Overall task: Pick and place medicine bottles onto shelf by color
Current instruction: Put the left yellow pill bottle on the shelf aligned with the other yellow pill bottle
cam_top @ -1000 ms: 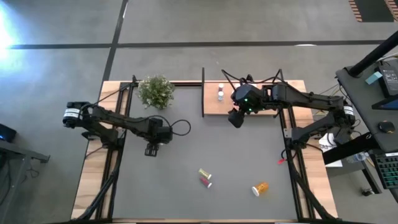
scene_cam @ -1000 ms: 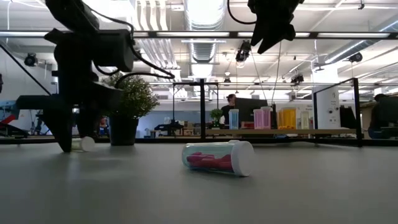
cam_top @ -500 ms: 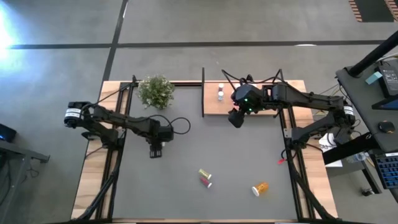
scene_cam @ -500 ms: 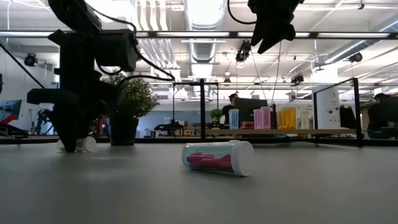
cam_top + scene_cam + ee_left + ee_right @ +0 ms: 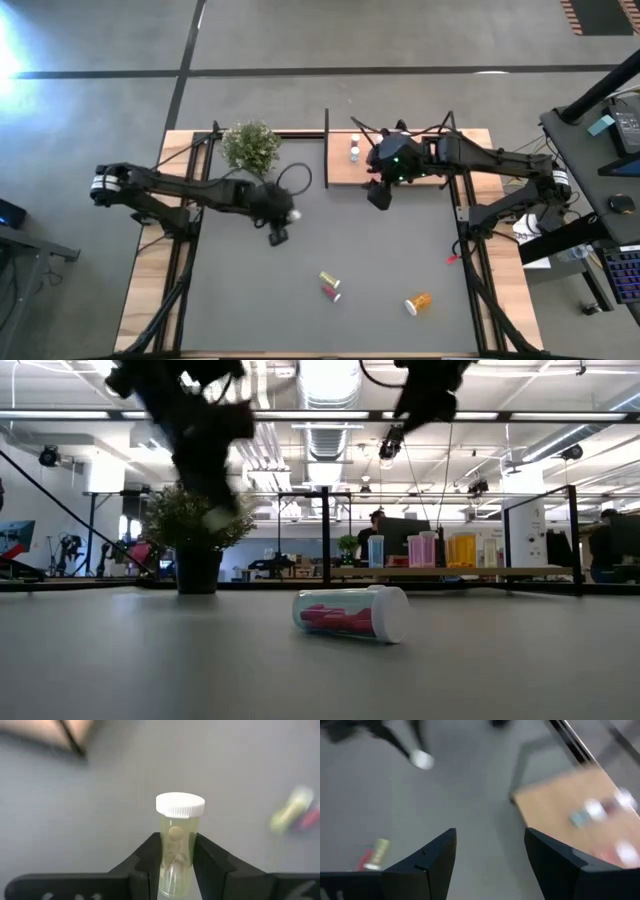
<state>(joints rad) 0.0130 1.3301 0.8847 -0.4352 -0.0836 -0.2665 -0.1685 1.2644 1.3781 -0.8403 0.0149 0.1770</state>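
My left gripper is shut on a pale see-through medicine bottle with a white cap, raised above the table right of the plant; the cap shows in the high view. My right gripper hangs open and empty over the table just in front of the wooden shelf, where several small bottles stand. A yellow-green bottle, a pink one and an orange one lie on their sides near the table's front. My left gripper pinches the bottle's body between its two fingers, below the cap. The fingers slant down toward the table. The capped end sticks out past the fingertips, and the bottle is lifted clear of the table.
The bushy potted plant stands at the far edge, left of the shelf. A black upright post marks the shelf's left end. Bare grey tabletop lies between the arms and the lying bottles.
My left gripper has shut on the bottle that lay on the table near the plant, lifted it clear, rolled its wrist, and gone up and toward the table's right. My right gripper has stayed where it was.
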